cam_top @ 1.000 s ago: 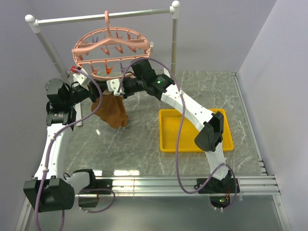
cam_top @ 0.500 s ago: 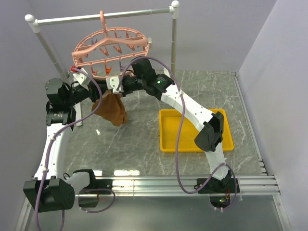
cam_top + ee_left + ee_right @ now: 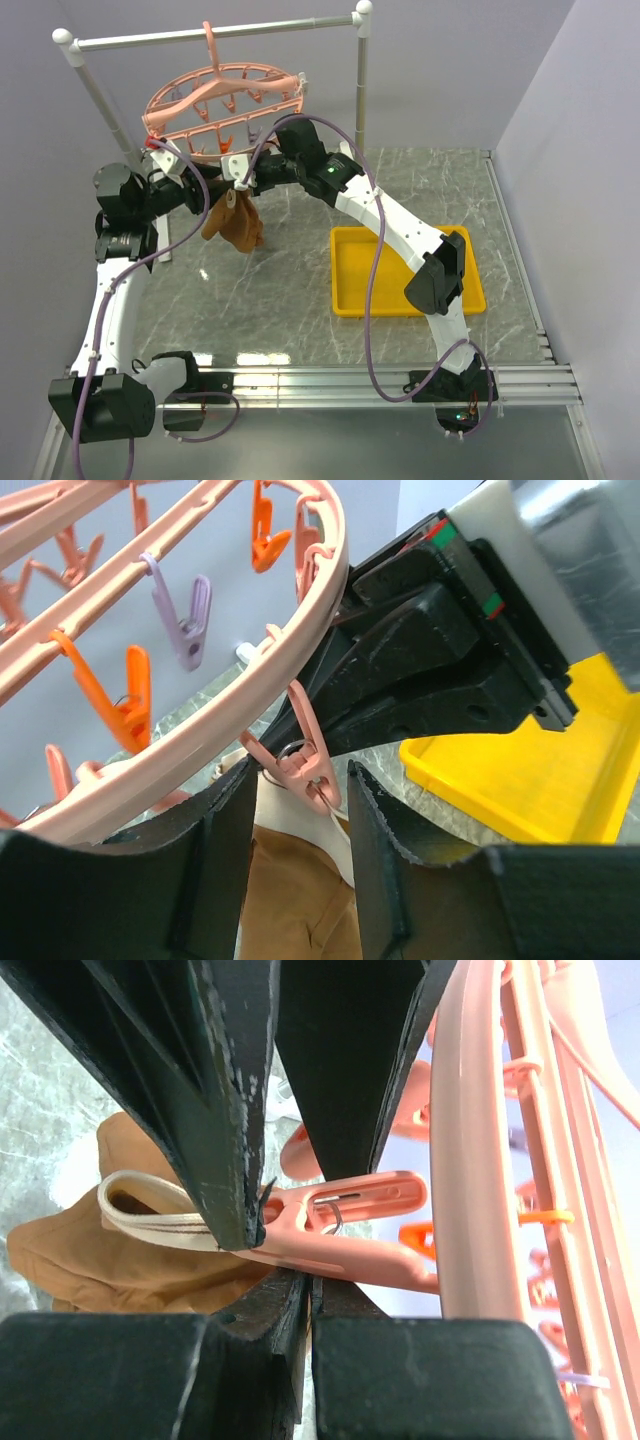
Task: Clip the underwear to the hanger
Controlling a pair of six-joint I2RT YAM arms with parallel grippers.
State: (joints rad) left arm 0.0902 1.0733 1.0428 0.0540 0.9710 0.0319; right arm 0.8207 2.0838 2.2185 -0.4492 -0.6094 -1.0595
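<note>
The underwear (image 3: 235, 225) hangs bunched in the air just under the near rim of the hanger (image 3: 222, 85), clear of the counter (image 3: 270, 300) and well apart from the yellow tray (image 3: 345, 300). From above, the spot where both arms meet is hidden by the hanger ring and the wrists, so the grip cannot be read there. The left wrist view cuts off most of the cloth; the left fingers (image 3: 225, 850) stand narrow with brown fabric between them, opening and not holding it. The right fingers (image 3: 225, 1090) are pinched nearly together on a pink clip (image 3: 370, 1198), with the cream waistband (image 3: 150, 1210) at its mouth; whether the clip bites the band cannot be told. Compared with a second ago, the underwear is lifted higher and gathered tighter, and the hanger has slid left along the rail (image 3: 150, 40) and tilted
</note>
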